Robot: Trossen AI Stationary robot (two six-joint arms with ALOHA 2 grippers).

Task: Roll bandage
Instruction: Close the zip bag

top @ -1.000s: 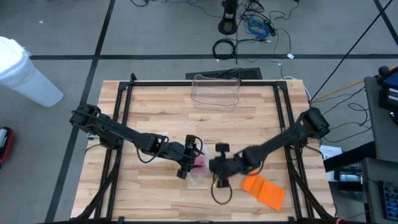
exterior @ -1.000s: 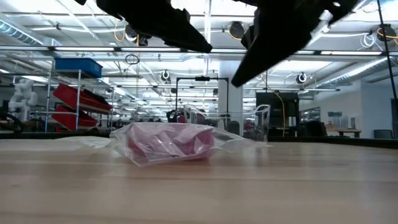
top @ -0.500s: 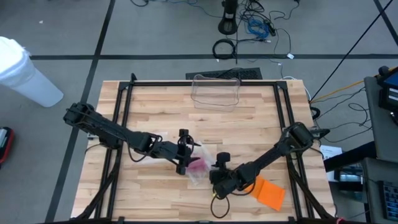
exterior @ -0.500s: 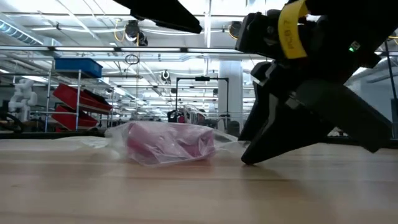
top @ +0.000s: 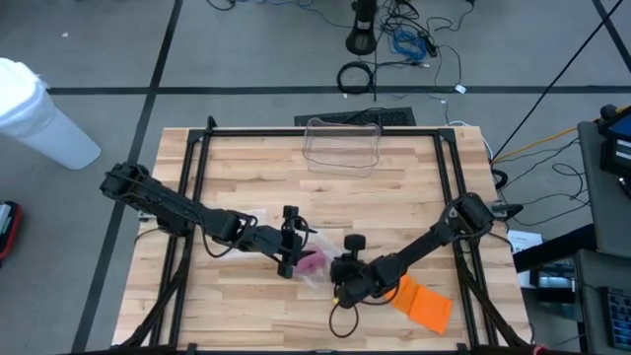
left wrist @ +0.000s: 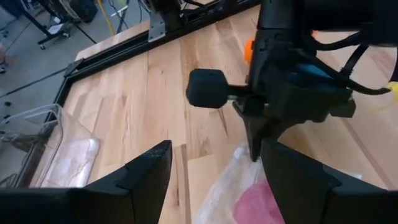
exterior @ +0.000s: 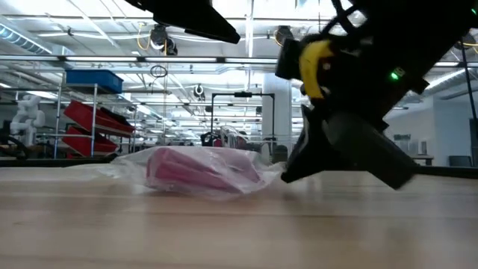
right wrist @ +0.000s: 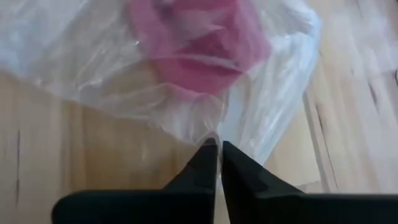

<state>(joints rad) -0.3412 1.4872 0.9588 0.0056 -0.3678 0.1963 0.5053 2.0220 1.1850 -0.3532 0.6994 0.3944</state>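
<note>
A pink bandage roll (top: 312,261) lies inside a clear plastic bag (top: 314,272) that rests on the wooden table near its middle. In the low view the bag (exterior: 202,168) sits flat on the tabletop. My right gripper (right wrist: 219,155) is down at the bag's right-hand edge, shut on the plastic. My left gripper (left wrist: 214,186) hovers open above the bag's left side, touching nothing; its wrist view looks down on the pink roll (left wrist: 258,205) and on my right gripper (left wrist: 255,149). My right gripper pinches a bunched bit of the bag's clear plastic edge (right wrist: 211,134) between its two fingertips; how many layers, I cannot tell. The fingers slant down from the table's right and near side. The bag with the roll stays on the table, its plastic puckered toward the fingers.
A clear plastic container (top: 343,143) stands at the table's far edge. An orange flat piece (top: 419,301) lies near the front right, beside my right arm. Black frame rails (top: 197,158) run along the table's left and right sides.
My right gripper has come down to the tabletop toward the bag and taken hold of its right-hand edge. The bag has sagged flatter and its right side is drawn toward the fingers.
</note>
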